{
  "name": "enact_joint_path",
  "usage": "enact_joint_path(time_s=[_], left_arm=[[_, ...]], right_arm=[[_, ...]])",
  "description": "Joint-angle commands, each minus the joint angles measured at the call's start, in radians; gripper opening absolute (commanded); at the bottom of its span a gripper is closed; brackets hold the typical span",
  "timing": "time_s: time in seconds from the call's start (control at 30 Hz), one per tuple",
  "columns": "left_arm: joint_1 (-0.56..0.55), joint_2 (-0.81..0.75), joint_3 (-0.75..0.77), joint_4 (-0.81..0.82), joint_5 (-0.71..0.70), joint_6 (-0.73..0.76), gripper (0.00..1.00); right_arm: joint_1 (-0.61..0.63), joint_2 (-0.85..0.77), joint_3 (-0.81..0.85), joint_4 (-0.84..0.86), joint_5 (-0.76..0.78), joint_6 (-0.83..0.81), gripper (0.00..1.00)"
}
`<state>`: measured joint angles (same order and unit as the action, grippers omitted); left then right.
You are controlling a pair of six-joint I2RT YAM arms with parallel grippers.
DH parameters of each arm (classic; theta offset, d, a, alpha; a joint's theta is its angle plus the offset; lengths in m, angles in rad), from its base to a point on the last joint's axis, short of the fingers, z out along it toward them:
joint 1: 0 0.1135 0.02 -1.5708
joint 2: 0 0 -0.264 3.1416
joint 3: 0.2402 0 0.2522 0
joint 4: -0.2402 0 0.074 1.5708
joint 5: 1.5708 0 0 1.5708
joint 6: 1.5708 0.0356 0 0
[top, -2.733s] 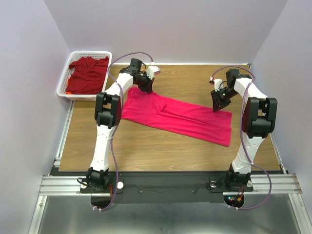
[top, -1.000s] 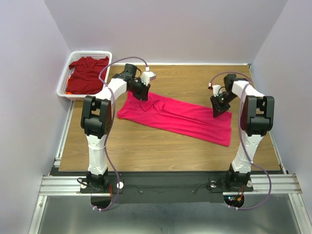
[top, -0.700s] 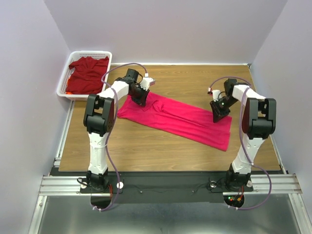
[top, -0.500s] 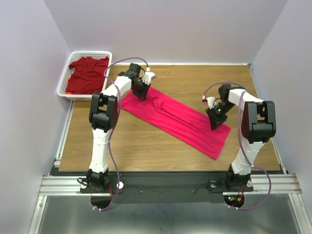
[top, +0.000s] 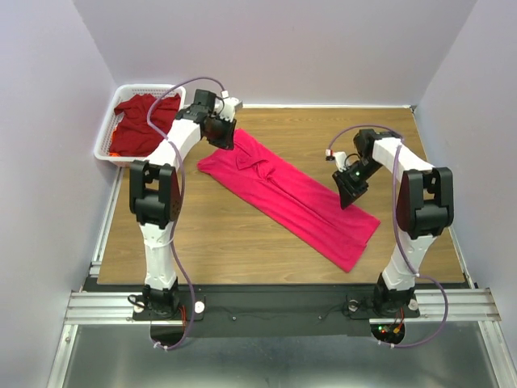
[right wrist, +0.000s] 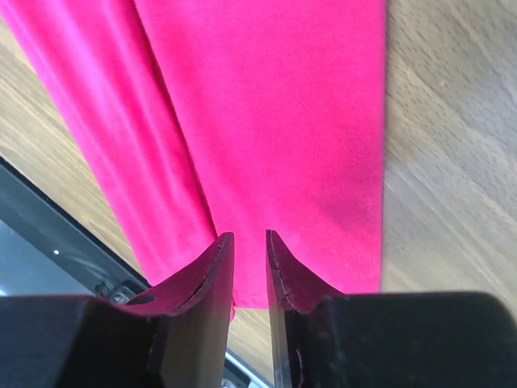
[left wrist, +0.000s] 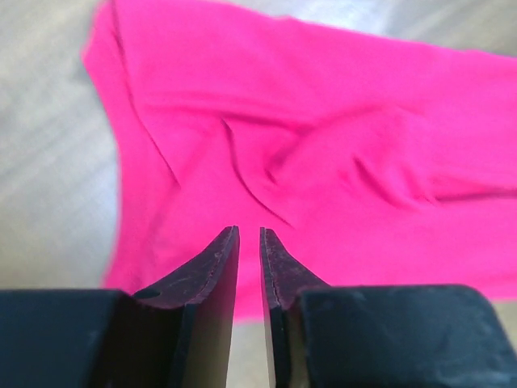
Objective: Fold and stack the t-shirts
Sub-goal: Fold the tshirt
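- The bright pink t-shirt (top: 291, 194) lies folded into a long strip, slanting across the wooden bench (top: 218, 234) from far left to near right
- The left pincer (left wrist: 249, 242) sits at its far-left end, jaws narrow, above the cloth
- The right pincer (right wrist: 249, 246) hovers over the strip near its near-right end, jaws narrow too
- The maroon t-shirt (top: 145, 121) lies crumpled in the white basket (top: 103, 139) at the far left

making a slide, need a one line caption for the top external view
Two arms hover over opposite ends of a folded pink t-shirt lying diagonally on the wooden table; a maroon t-shirt waits in the white basket.
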<state>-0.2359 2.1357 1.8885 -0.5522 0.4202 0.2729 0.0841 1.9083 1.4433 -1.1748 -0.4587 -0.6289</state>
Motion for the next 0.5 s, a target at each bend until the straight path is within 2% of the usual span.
enact_joint_path(time_s=[0.0,0.1,0.23,0.4,0.47], left_arm=[[-0.011,-0.091,-0.144,0.034,-0.004,-0.146,0.21],[-0.011,-0.102,-0.227,0.037,-0.041,-0.172,0.15],[-0.011,-0.073,-0.256,0.02,-0.11,-0.179,0.1],[-0.01,0.035,-0.148,-0.026,-0.184,-0.156,0.06],[-0.011,0.119,-0.018,-0.064,-0.201,-0.137,0.05]], right_arm=[[-0.003,0.032,-0.009,0.052,0.041,0.047,0.27],[0.0,0.054,-0.038,0.079,0.078,0.057,0.22],[0.016,0.064,-0.092,0.102,0.117,0.058,0.18],[0.097,0.061,-0.147,0.089,0.112,0.052,0.17],[0.168,0.055,-0.162,0.078,0.085,0.054,0.17]])
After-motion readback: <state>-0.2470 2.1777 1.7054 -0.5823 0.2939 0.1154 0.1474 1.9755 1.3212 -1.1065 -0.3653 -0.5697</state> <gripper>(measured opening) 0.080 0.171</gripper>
